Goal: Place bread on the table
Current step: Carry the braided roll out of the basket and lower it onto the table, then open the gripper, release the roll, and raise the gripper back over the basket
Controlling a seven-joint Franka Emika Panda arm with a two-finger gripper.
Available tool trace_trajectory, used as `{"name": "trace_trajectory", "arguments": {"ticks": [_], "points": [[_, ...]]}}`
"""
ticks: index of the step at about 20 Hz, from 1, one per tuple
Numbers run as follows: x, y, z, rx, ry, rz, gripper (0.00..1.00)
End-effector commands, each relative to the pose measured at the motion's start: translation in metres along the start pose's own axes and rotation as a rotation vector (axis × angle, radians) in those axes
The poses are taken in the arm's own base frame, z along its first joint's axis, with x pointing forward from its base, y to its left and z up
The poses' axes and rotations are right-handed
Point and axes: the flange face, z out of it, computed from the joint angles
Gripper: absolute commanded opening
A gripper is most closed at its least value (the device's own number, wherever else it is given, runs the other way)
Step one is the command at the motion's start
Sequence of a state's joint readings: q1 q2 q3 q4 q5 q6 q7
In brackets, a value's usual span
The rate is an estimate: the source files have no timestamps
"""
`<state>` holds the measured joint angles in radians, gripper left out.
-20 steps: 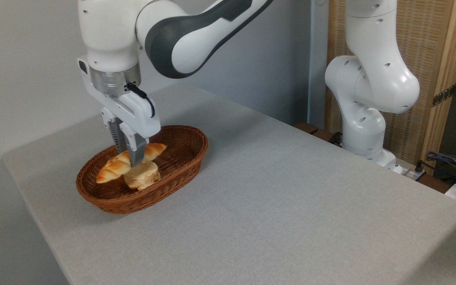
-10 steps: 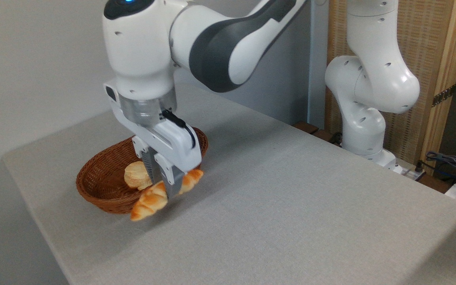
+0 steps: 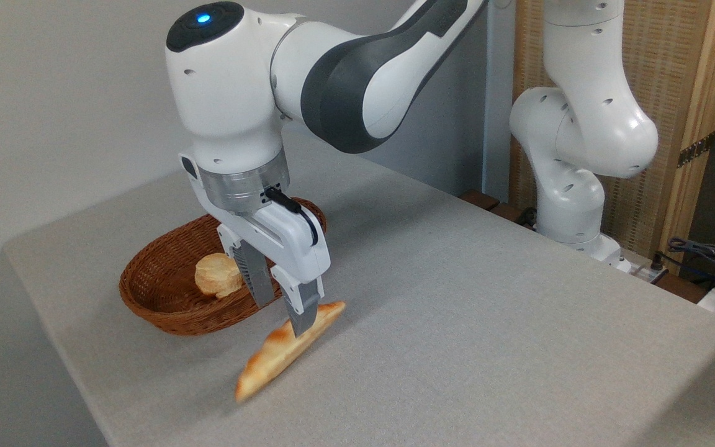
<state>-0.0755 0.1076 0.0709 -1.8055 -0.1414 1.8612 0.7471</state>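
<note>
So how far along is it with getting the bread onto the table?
Done: the bread is out of the wicker basket; only the pale bun sits inside. In hand: the pincer seems to be letting go, one finger at the tilted, blurred loaf. Left: the loaf settling flat on the table and the arm pulling away.

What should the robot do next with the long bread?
Probably lift straight up and away. The gripper looks open, its fingers spread, and the bread appears to be still dropping to the table, outside the basket. The blur leaves some doubt.
</note>
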Motion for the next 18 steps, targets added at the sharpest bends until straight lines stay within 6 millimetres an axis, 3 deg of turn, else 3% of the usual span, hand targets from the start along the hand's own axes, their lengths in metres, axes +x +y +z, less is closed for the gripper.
{"name": "trace_trajectory", "arguments": {"ticks": [1,4,9,18], "points": [[-0.004,0.001,-0.003,0.000,-0.015,0.012,1.00],[-0.005,-0.001,-0.012,0.017,0.002,0.011,1.00],[-0.001,0.011,-0.056,0.073,0.070,0.026,1.00],[0.000,0.020,-0.103,0.172,0.102,0.049,1.00]]}}
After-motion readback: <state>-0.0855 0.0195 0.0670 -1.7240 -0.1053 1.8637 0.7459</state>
